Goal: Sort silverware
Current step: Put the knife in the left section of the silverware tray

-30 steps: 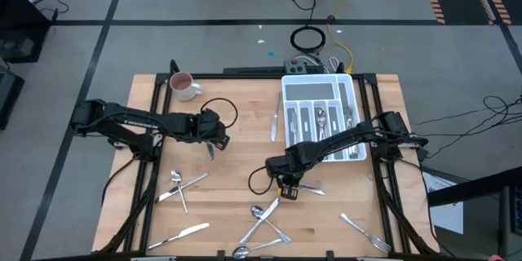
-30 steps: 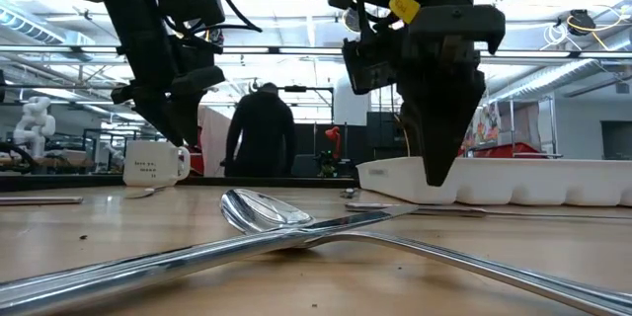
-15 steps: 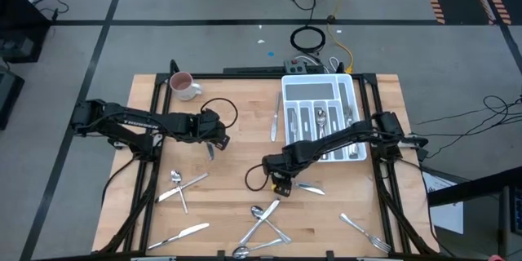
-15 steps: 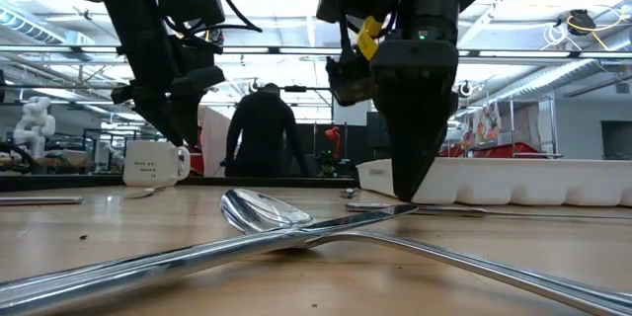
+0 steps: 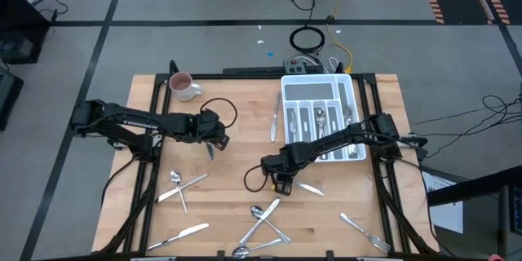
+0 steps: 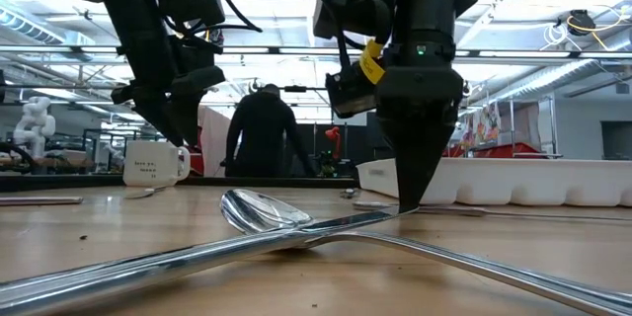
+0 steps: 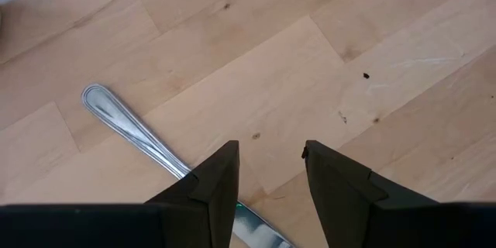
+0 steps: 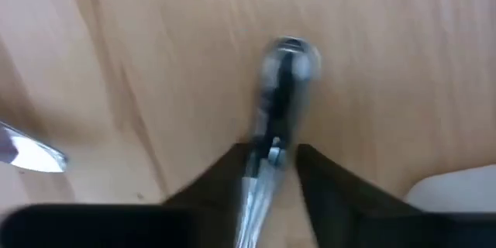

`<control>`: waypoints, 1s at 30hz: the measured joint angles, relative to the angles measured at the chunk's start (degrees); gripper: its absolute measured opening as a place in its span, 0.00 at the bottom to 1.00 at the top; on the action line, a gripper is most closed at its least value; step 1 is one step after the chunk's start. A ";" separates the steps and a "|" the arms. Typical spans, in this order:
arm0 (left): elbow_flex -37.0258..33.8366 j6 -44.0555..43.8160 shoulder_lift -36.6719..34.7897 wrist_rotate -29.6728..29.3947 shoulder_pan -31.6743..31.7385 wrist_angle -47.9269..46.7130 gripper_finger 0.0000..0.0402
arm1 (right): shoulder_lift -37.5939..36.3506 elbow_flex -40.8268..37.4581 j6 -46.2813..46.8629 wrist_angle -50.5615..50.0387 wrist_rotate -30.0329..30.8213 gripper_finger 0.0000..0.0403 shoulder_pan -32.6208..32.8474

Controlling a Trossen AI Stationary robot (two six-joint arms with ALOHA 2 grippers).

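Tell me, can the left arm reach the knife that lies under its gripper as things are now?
Probably yes. The left gripper hangs open right above the knife, whose handle passes under one finger. Nothing lies on the bare wood around it, and the right gripper works farther off.

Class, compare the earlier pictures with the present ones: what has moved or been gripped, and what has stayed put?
The right gripper has shifted slightly toward the table's left side and now straddles a silverware handle, fingers either side; a firm grip isn't clear. The left gripper has stayed hovering open over a knife. The loose silverware, mug and tray are unchanged.
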 joint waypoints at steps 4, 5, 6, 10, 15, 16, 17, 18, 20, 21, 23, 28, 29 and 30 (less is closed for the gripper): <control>-0.02 0.00 0.00 0.00 0.00 0.00 0.39 | -0.20 -0.10 -1.14 0.07 0.59 0.04 0.01; -0.02 0.00 0.00 0.00 0.00 -0.01 0.39 | -0.20 -0.12 -1.16 0.11 0.35 0.04 -0.12; -0.02 0.00 0.00 -0.01 0.00 0.01 0.39 | -0.22 -0.12 -1.16 0.15 0.15 0.04 -0.14; -0.02 0.00 0.00 -0.02 0.00 0.02 0.39 | -0.78 -0.30 -0.90 0.35 -0.31 0.01 -0.08; -0.02 0.00 0.00 -0.02 0.00 0.01 0.39 | -2.40 -0.73 0.34 0.68 -0.42 0.01 0.01; -0.02 0.01 0.00 -0.02 0.00 0.02 0.39 | -2.73 -0.78 0.62 0.69 -0.38 0.00 0.01; -0.02 0.00 0.00 -0.02 0.00 0.00 0.39 | -3.35 -0.78 1.06 0.60 -0.32 0.00 0.01; -0.02 0.00 0.00 -0.02 0.00 0.02 0.39 | -3.79 -0.78 1.44 0.57 -0.30 0.00 -0.01; -0.02 0.00 0.00 -0.02 0.00 0.01 0.39 | -4.56 -0.82 2.02 0.50 -0.37 0.00 -0.03; -0.02 0.02 0.00 -0.05 0.00 0.04 0.39 | -4.88 -0.87 2.48 0.35 -0.55 0.00 -0.03; -0.02 0.00 0.00 -0.22 0.00 0.02 0.39 | -5.58 -0.91 3.34 -0.03 -1.16 0.00 0.01; -0.02 0.40 0.00 -0.26 0.00 0.00 0.39 | -7.09 -1.08 4.63 -0.91 -2.14 0.01 0.19; -0.02 0.42 0.00 -0.26 0.00 0.02 0.39 | -7.55 -1.09 4.66 -0.94 -1.85 0.01 0.11; -0.02 0.42 0.00 -0.27 0.00 0.00 0.39 | -8.17 -0.98 4.68 -0.91 -1.54 0.01 0.07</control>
